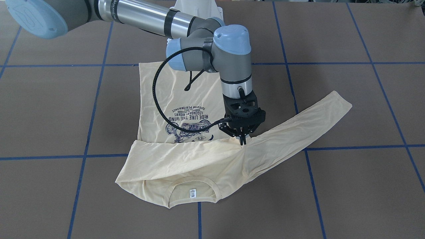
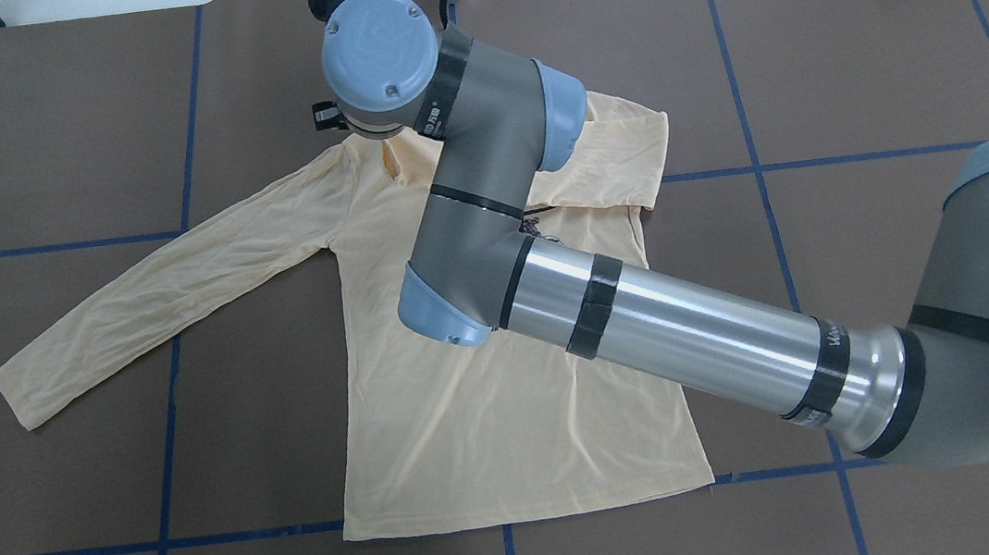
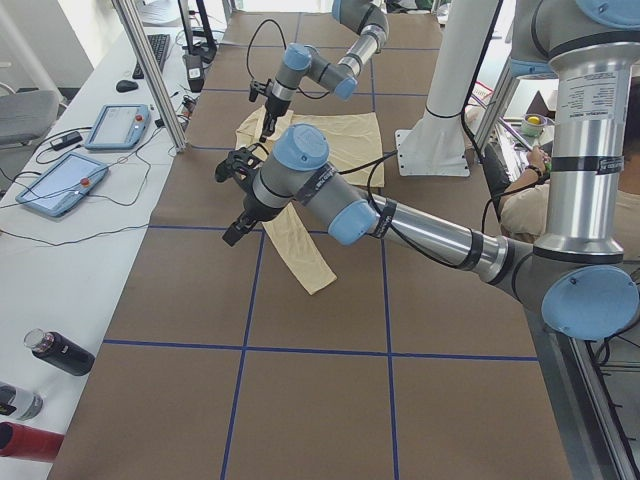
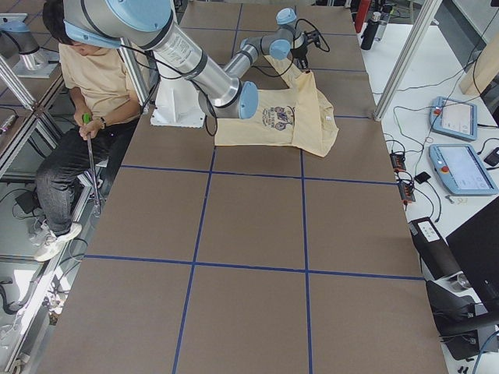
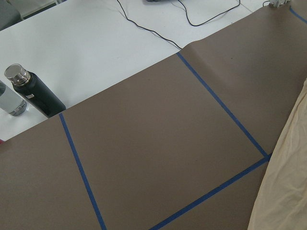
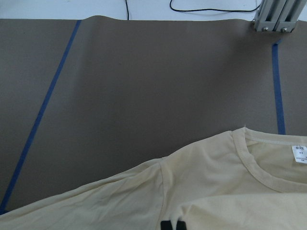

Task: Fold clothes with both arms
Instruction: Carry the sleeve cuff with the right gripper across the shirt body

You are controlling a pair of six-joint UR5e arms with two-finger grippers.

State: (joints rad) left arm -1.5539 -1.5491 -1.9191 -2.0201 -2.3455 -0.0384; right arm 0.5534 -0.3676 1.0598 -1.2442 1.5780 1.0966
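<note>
Shirt lies flat on table, print up, neck away from my base. One sleeve is stretched to my left, other folded over chest. R gripper pinches cloth at shoulder. L gripper hangs over table, open and empty.

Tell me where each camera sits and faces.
Front: across table, facing base; right arm, right gripper on shirt.
Overhead: behind robot, looking down; right arm.
Exterior left: table's left end; left arm near.
Exterior right: right end; right arm near.
Left wrist: table, sleeve edge; no body.
Right wrist: collar; fingertips.
Front and right wrist share the neck label.
</note>
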